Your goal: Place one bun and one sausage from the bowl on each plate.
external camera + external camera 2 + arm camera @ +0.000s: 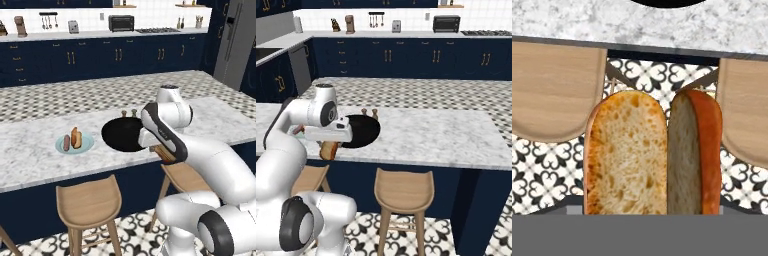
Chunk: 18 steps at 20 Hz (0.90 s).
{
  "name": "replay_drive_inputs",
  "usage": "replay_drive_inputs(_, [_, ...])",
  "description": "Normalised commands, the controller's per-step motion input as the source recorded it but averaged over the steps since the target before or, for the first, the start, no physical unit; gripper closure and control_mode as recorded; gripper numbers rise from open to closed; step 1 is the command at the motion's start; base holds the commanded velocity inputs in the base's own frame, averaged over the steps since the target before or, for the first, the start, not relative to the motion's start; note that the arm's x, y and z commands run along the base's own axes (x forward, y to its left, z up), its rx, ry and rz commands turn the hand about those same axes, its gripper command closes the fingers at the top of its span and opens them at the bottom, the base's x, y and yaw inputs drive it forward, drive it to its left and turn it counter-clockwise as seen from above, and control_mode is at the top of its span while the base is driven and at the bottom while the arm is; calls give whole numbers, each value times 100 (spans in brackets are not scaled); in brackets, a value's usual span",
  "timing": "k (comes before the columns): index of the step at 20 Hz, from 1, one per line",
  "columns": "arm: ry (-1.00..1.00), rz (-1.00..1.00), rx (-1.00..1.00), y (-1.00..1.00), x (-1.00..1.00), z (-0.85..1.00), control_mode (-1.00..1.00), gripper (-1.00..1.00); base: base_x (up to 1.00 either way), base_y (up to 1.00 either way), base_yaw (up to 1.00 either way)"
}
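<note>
My hand holds a split bun (652, 155) in wide jaws, off the worktop's (30, 150) near edge beside the bowl (122, 135). Its long axis runs level, across my downward-pointing fingers, which it hides. The teal plate (86, 146) near the left holds one bun and sausage (66, 143).

Marble worktop (40, 150). Two wooden stools (89, 200) (182, 176) tucked under its near edge, on patterned floor (132, 230). Toaster oven (121, 22) on back counter beyond the worktop.

Both base views look forward over the marble island (35, 150) from opposite rear sides; the hand view looks closely down its front edge.
</note>
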Motion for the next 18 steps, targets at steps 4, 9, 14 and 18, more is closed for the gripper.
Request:
replay_drive_inputs(4, [0, 0, 0, 0, 0, 0, 100, 100, -65, 88, 14])
replay_drive_inputs(9, [0, 0, 0, 0, 0, 0, 100, 100, -13, 100, 16])
replay_drive_inputs(14, [0, 0, 0, 0, 0, 0, 100, 100, 2, 100, 6])
replay_drive_inputs(18, [0, 0, 0, 0, 0, 0, 100, 100, 27, 100, 0])
